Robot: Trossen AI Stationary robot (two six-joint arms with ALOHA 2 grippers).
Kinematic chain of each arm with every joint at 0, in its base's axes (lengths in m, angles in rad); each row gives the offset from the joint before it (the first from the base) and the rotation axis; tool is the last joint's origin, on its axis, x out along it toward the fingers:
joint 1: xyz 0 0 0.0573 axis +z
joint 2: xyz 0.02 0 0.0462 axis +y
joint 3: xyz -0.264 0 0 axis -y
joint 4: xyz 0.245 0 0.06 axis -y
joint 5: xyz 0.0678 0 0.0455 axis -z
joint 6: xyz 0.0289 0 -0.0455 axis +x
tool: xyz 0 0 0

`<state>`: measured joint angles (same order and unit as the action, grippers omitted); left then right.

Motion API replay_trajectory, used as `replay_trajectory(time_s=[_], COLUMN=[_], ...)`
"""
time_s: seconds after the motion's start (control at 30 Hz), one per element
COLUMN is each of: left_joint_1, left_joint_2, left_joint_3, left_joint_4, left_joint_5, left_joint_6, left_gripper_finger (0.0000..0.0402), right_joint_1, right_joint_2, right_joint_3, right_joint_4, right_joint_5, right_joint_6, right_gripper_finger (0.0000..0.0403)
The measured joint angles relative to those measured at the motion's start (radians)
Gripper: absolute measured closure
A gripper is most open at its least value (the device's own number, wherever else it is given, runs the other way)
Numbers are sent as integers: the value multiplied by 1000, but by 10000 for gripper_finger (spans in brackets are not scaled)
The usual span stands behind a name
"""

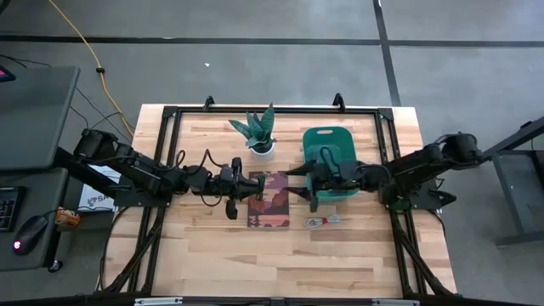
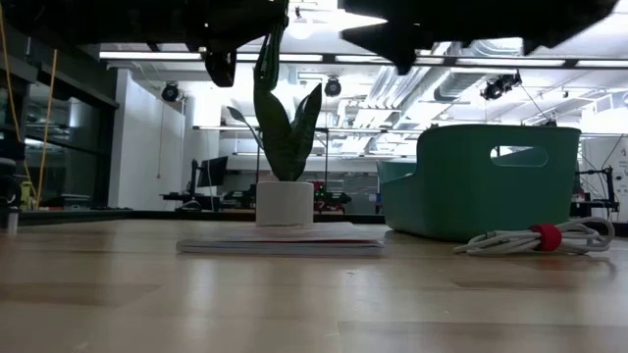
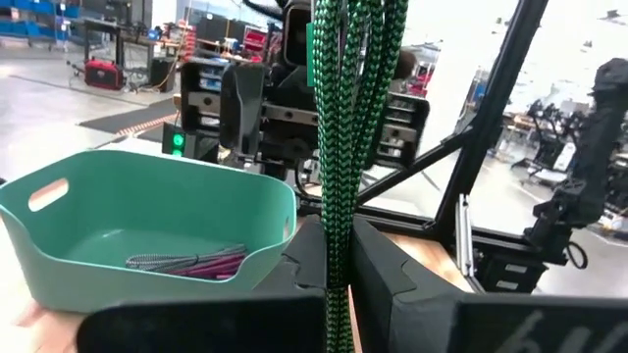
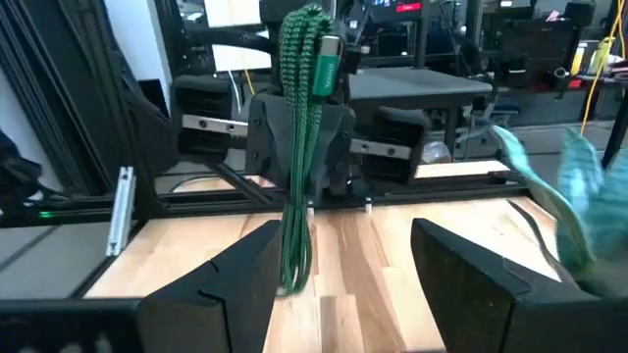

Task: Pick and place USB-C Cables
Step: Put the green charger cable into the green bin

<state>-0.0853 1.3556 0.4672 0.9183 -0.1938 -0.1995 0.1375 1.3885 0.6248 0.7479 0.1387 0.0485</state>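
Note:
A green-and-black braided cable bundle (image 4: pixel 299 147) is held in the air by my left gripper (image 1: pixel 252 184), which is shut on it over the dark book (image 1: pixel 269 204). In the left wrist view the cable (image 3: pixel 341 127) runs straight up between the fingers. My right gripper (image 4: pixel 339 265) is open. It hovers over the left part of the teal bin (image 1: pixel 333 140) and faces the left gripper. A pink and grey cable (image 3: pixel 191 262) lies on the bin's floor. A white cable with a red tie (image 2: pixel 538 238) lies coiled on the table in front of the bin. My left gripper pinches the green cable bundle between its two fingers (image 3: pixel 378 265), at about the middle of its length (image 3: pixel 339 245). The fingers come in level from the table's left, across the bundle. The cable is lifted clear; its upper part stands above the fingers and its loops (image 4: pixel 292 265) hang below.
A potted plant (image 1: pixel 259 132) stands on the far side of the book, close behind the left gripper. The black frame rails (image 1: pixel 387 144) run along the table's sides. Bare wood (image 1: pixel 280 263) lies toward the near edge.

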Motion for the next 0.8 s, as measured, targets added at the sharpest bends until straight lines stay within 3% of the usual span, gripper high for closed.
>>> replay_trajectory(time_s=[0.33, 0.8], left_joint_1=[-3, -3], left_joint_2=[0, 28], left_joint_3=[33, 32], left_joint_4=[-80, -52], left_joint_5=[-30, -35], left_joint_6=[9, -6], left_gripper_finger=[401, 401], right_joint_1=[0, 0], right_joint_2=[210, 268], right_joint_3=[206, 275], right_joint_4=[-3, 38], right_joint_5=[-31, -6], right_joint_6=[-31, -31], right_gripper_finger=[182, 183])
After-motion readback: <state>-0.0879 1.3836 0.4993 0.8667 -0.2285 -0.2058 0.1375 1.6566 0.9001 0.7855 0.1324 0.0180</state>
